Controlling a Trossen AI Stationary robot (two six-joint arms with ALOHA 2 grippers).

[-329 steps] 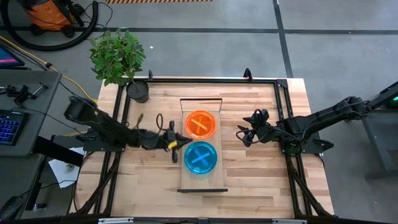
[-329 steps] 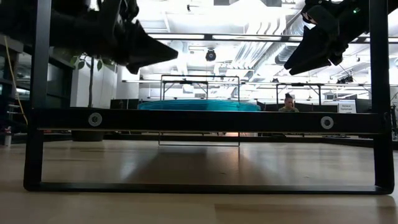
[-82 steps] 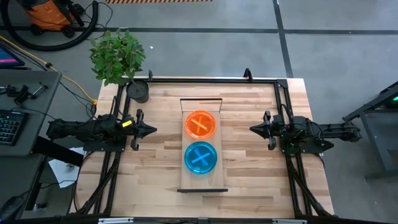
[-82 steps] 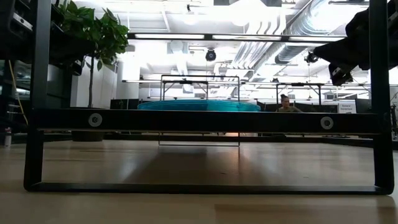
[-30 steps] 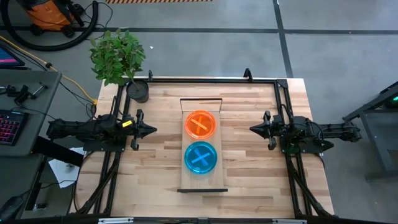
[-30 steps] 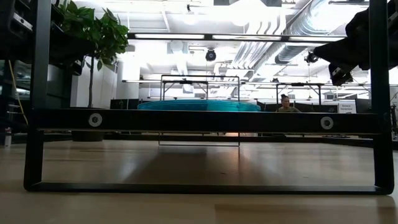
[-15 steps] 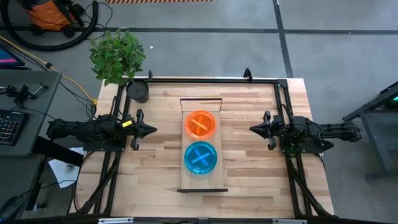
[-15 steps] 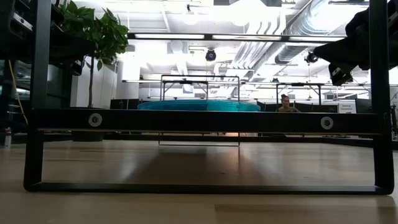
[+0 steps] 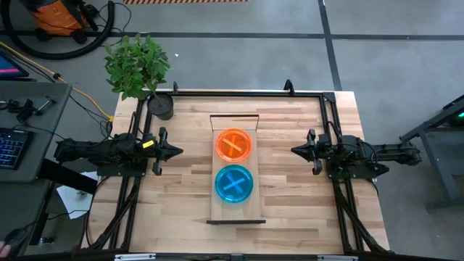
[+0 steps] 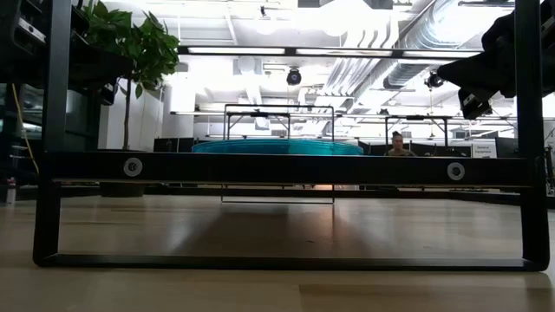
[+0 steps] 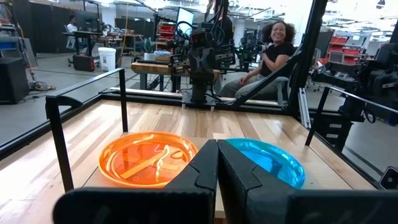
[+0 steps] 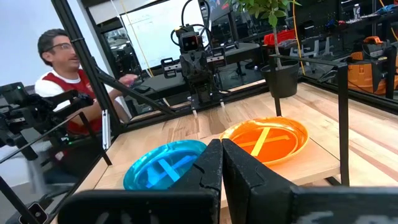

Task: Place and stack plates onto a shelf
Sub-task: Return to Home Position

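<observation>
Stacks on shelf (image 9: 236, 212): orange plates (image 9: 233, 145) far, blue plates (image 9: 234, 183) near.
Left gripper (image 9: 177, 151) at left, right gripper (image 9: 293, 151) at right, both well apart from shelf, fingers pressed together.

My wooden surface (image 9: 290, 181) carries the shelf (image 9: 235, 212) midway between my left end effector (image 9: 177, 151) and right end effector (image 9: 293, 151). On it, orange plates (image 9: 233, 144) lie directly between them, with blue plates (image 9: 233, 183) just beside. A plant pot (image 9: 161, 106) stands behind my left end effector.

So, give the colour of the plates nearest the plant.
Orange, the round translucent plastic plates; high view shows best.
</observation>
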